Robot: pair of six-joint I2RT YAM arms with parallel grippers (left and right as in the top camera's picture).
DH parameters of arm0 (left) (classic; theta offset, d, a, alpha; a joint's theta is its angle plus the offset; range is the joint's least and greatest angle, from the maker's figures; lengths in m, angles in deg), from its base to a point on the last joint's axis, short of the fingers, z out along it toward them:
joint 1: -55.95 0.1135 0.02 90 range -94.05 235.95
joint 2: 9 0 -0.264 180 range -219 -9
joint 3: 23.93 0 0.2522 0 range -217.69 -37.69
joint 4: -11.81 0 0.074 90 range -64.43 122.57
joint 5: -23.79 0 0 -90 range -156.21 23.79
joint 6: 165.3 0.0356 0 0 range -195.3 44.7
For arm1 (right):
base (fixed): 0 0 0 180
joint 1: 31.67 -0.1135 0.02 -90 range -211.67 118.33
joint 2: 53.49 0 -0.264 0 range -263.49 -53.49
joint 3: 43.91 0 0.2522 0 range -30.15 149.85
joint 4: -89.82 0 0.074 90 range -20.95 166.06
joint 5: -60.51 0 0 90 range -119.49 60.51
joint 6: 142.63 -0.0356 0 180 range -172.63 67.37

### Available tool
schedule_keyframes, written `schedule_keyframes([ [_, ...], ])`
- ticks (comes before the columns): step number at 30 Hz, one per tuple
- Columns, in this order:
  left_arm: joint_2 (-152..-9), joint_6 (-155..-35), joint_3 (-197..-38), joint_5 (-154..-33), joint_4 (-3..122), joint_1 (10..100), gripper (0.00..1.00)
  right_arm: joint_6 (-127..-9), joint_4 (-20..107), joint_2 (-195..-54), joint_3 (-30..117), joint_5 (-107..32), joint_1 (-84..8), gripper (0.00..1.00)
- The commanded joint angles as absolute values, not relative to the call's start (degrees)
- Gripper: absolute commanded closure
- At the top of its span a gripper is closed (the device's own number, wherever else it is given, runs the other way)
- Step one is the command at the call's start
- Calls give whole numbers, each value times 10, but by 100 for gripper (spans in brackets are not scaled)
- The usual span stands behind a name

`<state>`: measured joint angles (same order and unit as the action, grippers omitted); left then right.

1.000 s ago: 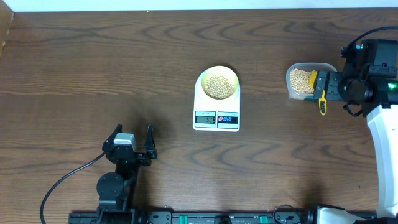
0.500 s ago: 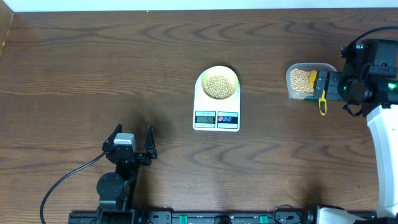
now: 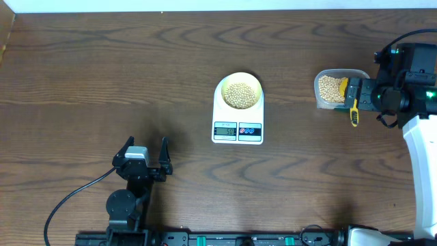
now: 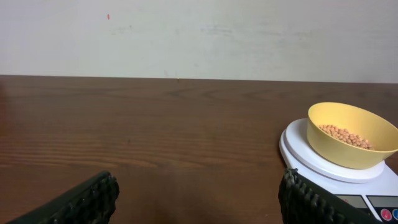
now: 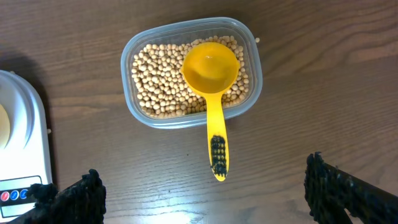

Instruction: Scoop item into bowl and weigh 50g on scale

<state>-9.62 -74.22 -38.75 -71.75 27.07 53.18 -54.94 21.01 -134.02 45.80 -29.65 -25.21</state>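
Dark wood-grain bench (image 3: 102, 68) with a low sheen; glossy white plastic scale (image 3: 225, 116); smooth yellow bowl (image 4: 348, 149); clear plastic container (image 5: 133, 102); shiny yellow plastic scoop (image 5: 210, 65); matt beans (image 5: 155, 81).

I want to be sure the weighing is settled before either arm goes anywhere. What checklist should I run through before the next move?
1. Bowl sits on the scale: ok.
2. Beans in the bowl: ok.
3. Display reads 50 g: cannot tell, digits too small.
4. Scoop empty, lying in the container: ok.
5. Right tool open, holding nothing: ok.
6. Left tool open, apart from the scale: ok.
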Motion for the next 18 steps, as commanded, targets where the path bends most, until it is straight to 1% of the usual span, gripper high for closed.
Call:
schedule_keyframes([
  [1,-92,-749,-379,-715,292,533,16,-552,212,-1334,459,-292,-257,1],
  [10,-92,-749,-379,-715,292,533,15,-564,275,-1309,458,-304,-258,1],
  [18,-92,-749,-379,-715,292,533,16,-565,277,-1272,454,-331,-258,1],
])
